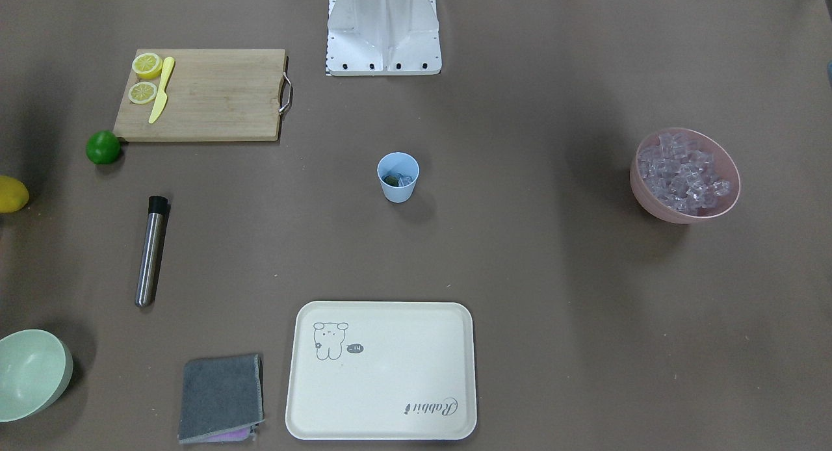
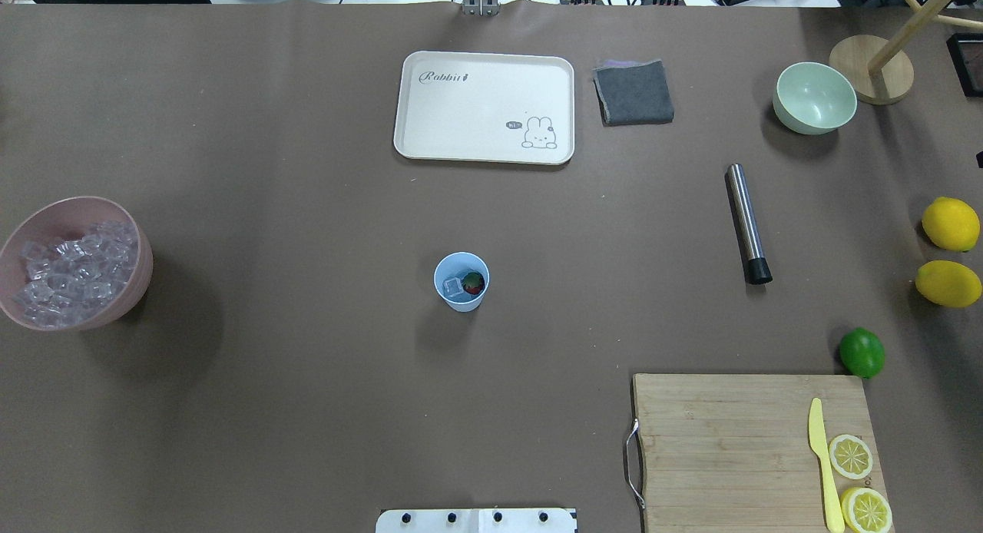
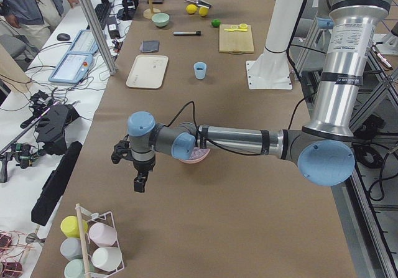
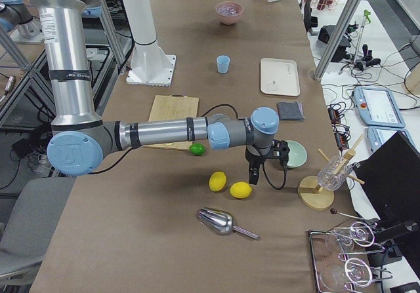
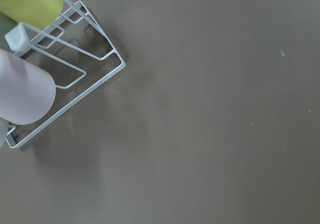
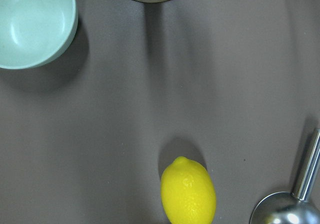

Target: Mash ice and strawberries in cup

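The pale-blue cup (image 2: 461, 281) stands upright mid-table, also seen in the front view (image 1: 398, 177). Inside it lie a red strawberry (image 2: 474, 283) and a clear ice cube (image 2: 453, 287). More ice (image 2: 67, 270) fills the pink bowl (image 1: 684, 214) at the robot's left. My left gripper (image 3: 140, 183) hangs over the table's end beyond that bowl, far from the cup; only the side view shows it, and it is open. My right gripper (image 4: 253, 174) hovers by the lemons at the opposite end; it is also open.
A steel muddler (image 2: 748, 223) lies right of the cup. A cream tray (image 2: 484, 107), grey cloth (image 2: 633, 93) and pale-green bowl (image 2: 815, 97) sit at the far side. Cutting board (image 2: 729, 441) with knife and lemon slices, lime (image 2: 862, 352), lemons (image 2: 949, 283), scoop (image 4: 220, 222), cup rack (image 5: 65, 78).
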